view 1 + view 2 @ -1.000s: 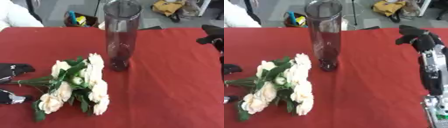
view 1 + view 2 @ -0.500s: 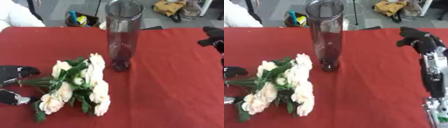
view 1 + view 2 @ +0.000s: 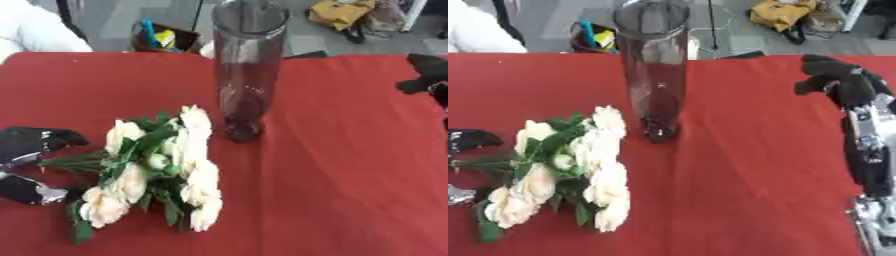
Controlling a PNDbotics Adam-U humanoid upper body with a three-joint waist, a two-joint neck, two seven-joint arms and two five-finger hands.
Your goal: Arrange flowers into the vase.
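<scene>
Your left hand [image 3: 31,142] is open beside the bouquet [image 3: 156,172] stems on the red tabletop [image 3: 350,175]; vase [image 3: 247,70] stands just beyond; right hand [image 3: 837,82] fingers curled, empty.

Workshop-like room: bags [image 3: 785,12] on grey floor [image 3: 140,12]

left hand [image 3: 31,162] low at left edge, right hand [image 3: 839,81] raised at right, fingers curled

floor [image 3: 131,15]: grey | table [image 3: 350,165]: red cloth | yellow bag [image 3: 776,12] on floor
</scene>
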